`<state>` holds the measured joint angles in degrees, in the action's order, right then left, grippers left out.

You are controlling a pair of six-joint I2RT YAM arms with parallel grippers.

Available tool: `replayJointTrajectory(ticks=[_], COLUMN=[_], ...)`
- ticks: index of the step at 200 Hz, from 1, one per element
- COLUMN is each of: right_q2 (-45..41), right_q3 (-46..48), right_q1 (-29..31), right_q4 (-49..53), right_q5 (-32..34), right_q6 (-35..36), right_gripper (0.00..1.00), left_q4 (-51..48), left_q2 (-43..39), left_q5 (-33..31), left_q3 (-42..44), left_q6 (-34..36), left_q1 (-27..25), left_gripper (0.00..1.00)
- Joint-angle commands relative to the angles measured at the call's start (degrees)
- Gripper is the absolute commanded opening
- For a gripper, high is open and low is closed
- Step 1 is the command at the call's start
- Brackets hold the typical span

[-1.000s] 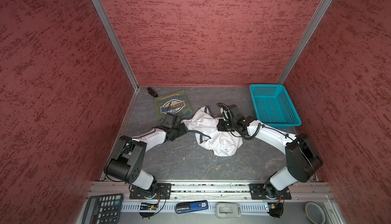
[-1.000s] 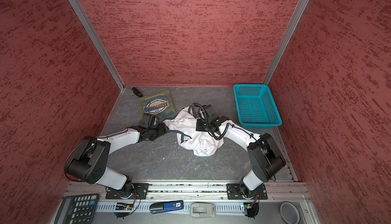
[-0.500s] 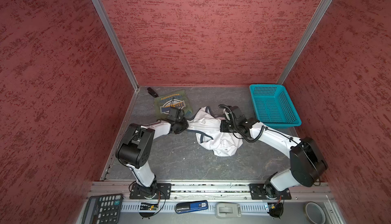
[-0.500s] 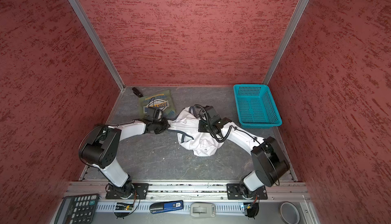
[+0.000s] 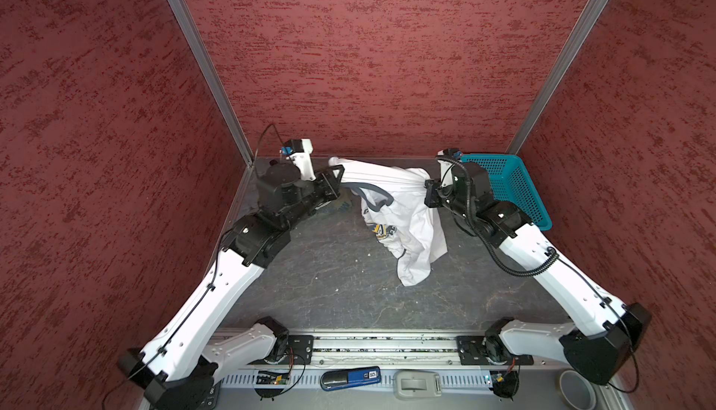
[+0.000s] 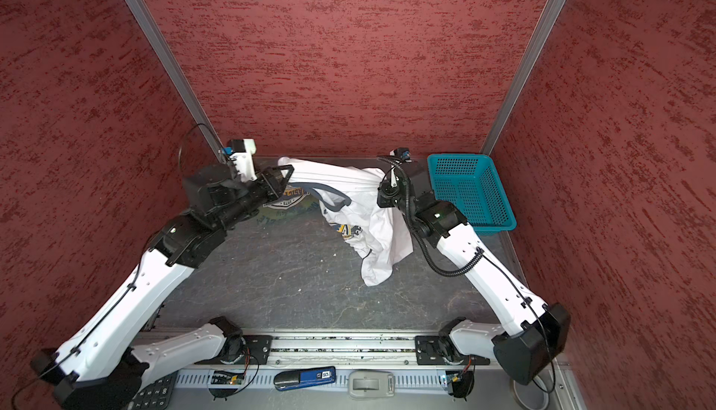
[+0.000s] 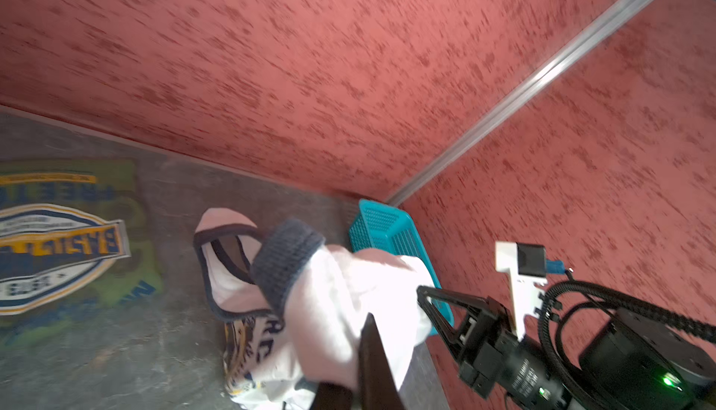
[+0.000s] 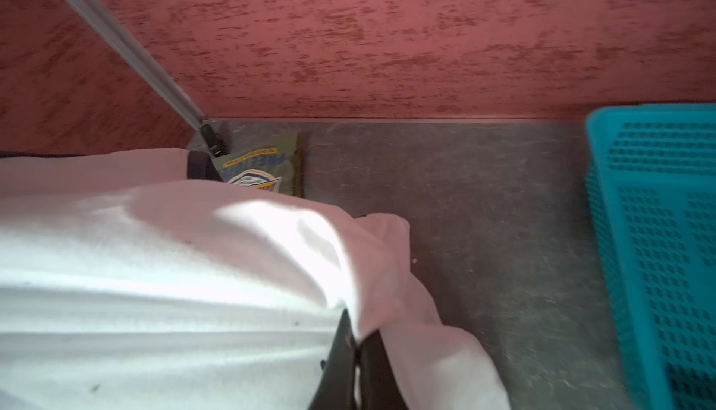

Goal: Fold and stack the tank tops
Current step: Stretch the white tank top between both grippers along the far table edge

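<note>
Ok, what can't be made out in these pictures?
Olive green cloth tank top: mostly behind the left arm, both top views.
White cloth tank top: badge print lost in folds, both top views.
Dark calculator: cut by bottom edge, partly under that arm, a top view.

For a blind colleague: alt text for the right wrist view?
The right gripper pinches a white cloth tank top, pulled taut across the foreground. Beyond it an olive green cloth tank top with a badge print lies on the grey tabletop; a turquoise plastic mesh basket stands apart.
</note>
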<state>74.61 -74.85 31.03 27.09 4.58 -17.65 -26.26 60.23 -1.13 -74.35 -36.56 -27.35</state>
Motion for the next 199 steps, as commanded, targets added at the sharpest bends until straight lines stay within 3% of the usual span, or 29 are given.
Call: replayJointTrajectory(ticks=[1, 14, 33, 69, 100, 145, 162, 184, 193, 199], right_q2=[7.0, 10.8, 11.1, 3.0, -4.5, -3.4, 1.5, 4.6, 2.8, 1.1], right_q3=[0.8, -0.5, 1.6, 16.8, 29.6, 36.9, 35.0, 26.7, 22.6, 19.9], right_q1=[-0.9, -0.9, -0.9, -0.2, 2.4, 7.5, 7.7, 7.6, 7.5, 7.2], right_q4=[-1.1, 1.7, 3.8, 1.9, 1.8, -9.0, -8.6, 1.5, 5.4, 7.7], right_q5=[-5.6, -3.0, 0.1, -6.2, -10.0, -16.5, -13.1, 1.3, 8.2, 12.0], right_q6=[-2.1, -4.1, -4.8, -8.1, -13.6, -19.4, -19.0, -16.5, -14.7, -13.0], right_gripper=[0.46, 0.66, 0.76, 0.78, 0.78, 0.76, 0.65, 0.14, 0.02, 0.0], left_q4=[-8.6, -10.5, -12.6, -11.8, -10.1, -9.5, -9.5, -10.6, -11.3, -11.8], left_q2=[2.3, 2.4, 2.2, 1.4, 1.3, 3.1, 3.8, 5.0, 5.7, 6.3], left_q5=[-2.3, -0.9, 1.2, 5.4, 7.5, 9.0, 9.7, 10.4, 11.3, 12.0], left_q3=[3.8, 5.4, 8.2, 14.7, 18.4, 17.5, 15.9, 12.0, 9.3, 7.2], left_q6=[0.1, 0.3, 1.1, 3.1, 3.5, 4.3, 4.3, 4.6, 4.7, 4.5], left_q1=[7.0, 10.9, 16.5, 23.5, 26.3, 27.7, 28.0, 28.8, 29.5, 30.3], left_gripper=[0.0, 0.0, 0.0, 0.0, 0.0, 0.0, 0.0, 0.0, 0.0, 0.0])
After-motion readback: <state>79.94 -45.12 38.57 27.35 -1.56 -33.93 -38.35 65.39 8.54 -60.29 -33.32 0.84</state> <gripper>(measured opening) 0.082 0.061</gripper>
